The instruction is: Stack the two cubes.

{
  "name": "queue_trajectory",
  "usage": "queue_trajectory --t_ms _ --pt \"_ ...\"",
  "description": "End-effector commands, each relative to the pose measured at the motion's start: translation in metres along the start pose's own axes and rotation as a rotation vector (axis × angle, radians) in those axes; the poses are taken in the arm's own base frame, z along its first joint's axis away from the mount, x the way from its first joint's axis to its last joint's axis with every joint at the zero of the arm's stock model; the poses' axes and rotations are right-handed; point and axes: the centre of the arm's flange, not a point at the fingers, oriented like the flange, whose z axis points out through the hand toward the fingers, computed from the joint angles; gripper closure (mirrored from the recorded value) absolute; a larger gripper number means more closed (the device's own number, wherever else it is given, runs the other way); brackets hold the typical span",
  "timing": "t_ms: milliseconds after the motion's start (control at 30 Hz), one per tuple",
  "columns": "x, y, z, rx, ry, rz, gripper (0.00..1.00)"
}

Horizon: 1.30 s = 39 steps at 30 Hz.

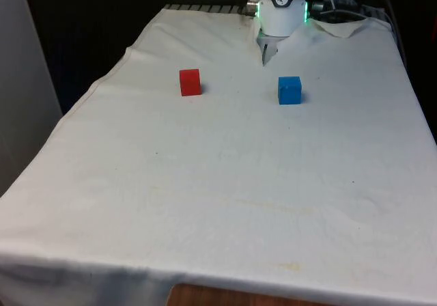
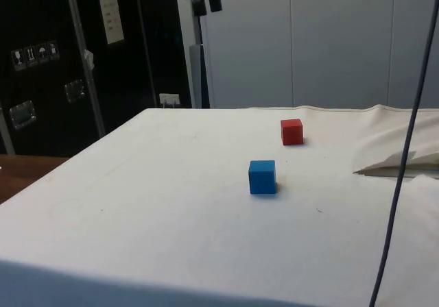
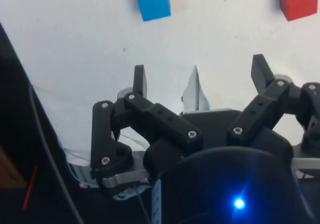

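Looking across the white cloth [image 1: 225,183], we find the red cube [image 1: 190,82] toward the front view's left and the blue cube [image 1: 289,90] toward its right, well apart and both resting on the table. From the side we see the gripper [image 2: 206,4] hanging high above the cloth. At the wrist we see its fingers [image 3: 140,80] spread wide with nothing between them, probably well short of either cube.

You see a table [image 1: 225,197] draped in white cloth [image 2: 137,204], a red cube [image 1: 190,82] and a blue cube [image 1: 289,90] resting on it, well apart, both near its far end.
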Motion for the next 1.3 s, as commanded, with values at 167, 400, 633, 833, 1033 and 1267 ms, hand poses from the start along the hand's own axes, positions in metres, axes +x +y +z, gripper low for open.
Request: queue_trajectory --t_ms 167,400,633,833,1033,1267 --pt "-0.015 0.006 0.003 -0.028 0.022 -0.004 0.00" --pt "-0.028 0.011 0.011 -0.038 0.030 -0.004 0.00" --pt "-0.046 0.023 0.021 -0.045 0.067 -0.006 0.00" --pt "-0.060 0.031 0.028 -0.038 0.084 -0.011 0.00" --pt "-0.074 0.042 0.037 -0.036 0.097 -0.015 0.00" --pt "-0.092 0.061 0.045 -0.031 0.109 -0.025 0.00"
